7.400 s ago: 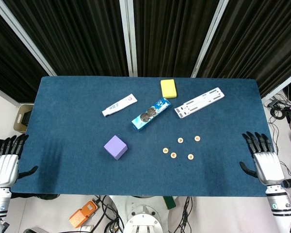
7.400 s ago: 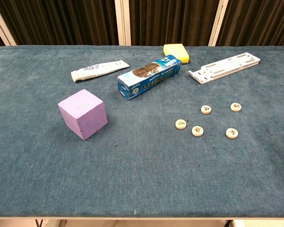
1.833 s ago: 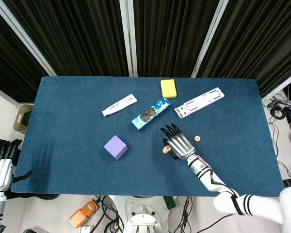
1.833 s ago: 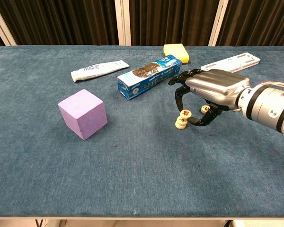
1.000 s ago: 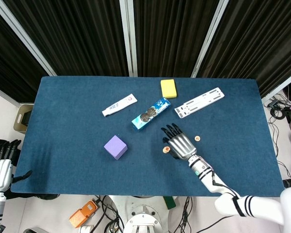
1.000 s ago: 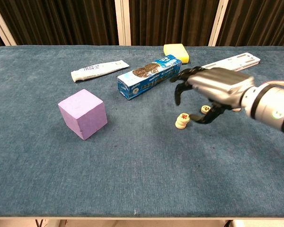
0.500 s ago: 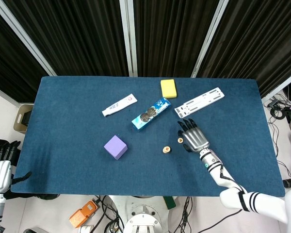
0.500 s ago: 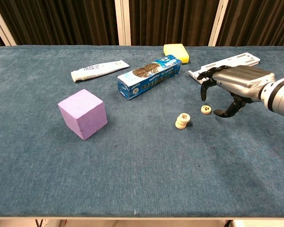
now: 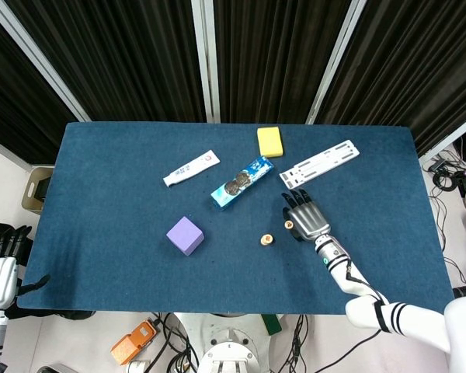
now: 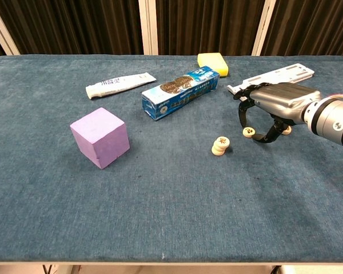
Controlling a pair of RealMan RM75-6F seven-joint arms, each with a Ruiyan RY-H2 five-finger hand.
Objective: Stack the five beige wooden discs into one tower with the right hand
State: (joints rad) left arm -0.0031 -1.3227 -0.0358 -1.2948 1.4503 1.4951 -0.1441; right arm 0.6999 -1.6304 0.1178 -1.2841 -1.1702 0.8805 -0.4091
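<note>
A short tower of beige discs (image 10: 220, 145) stands mid-table, also seen as the tower (image 9: 266, 240) from the head. Just to its right lies a single disc (image 10: 249, 132), the same disc (image 9: 289, 224) by the hand in the head view. Another disc (image 10: 286, 129) peeks out behind the thumb. My right hand (image 10: 274, 101) grips the single disc, fingers curled down on its far side and thumb on its near right side. From the head, the right hand (image 9: 307, 219) covers the other disc. My left hand (image 9: 0, 270) hangs off the table's front left corner, fingers apart.
A purple cube (image 10: 100, 137) sits left of the tower. Behind the discs lie a blue box (image 10: 180, 91), a toothpaste tube (image 10: 120, 85), a yellow sponge (image 10: 212, 61) and a white rail (image 10: 274, 77) close behind my right hand.
My right hand left the tower, swung right, then came back slightly left and down over the single disc. The tower stands on its own.
</note>
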